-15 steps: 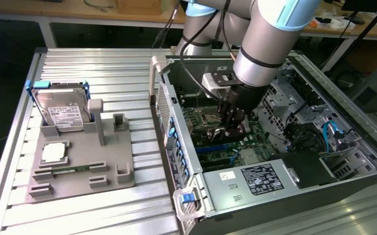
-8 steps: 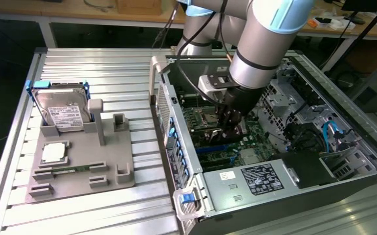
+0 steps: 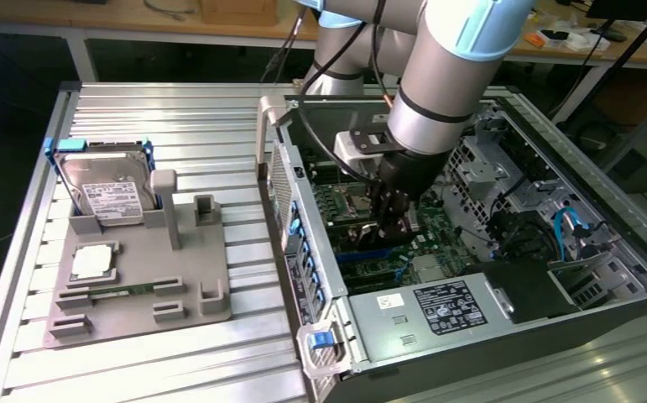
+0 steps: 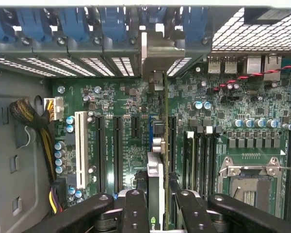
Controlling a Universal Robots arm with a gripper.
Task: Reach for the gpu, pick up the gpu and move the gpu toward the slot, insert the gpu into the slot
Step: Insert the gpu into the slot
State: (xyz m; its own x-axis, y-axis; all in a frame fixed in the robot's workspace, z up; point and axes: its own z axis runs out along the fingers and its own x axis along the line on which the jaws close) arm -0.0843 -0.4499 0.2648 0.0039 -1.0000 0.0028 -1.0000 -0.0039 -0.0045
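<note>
Pickup is done. The gripper (image 3: 392,216) has its jaws partly closed, clamped on the graphics card (image 4: 155,162), inside the computer case (image 3: 503,306) at the centre of the exterior view. The card is edge-on over the motherboard (image 4: 111,102) — I can't tell if it's seated, so I count insertion unfinished.

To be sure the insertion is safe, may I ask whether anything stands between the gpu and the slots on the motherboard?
Nothing visible does. The fingers hold the gpu edge-on over the motherboard, among bare expansion slots. The gpu itself hides what lies right beneath it.
</note>
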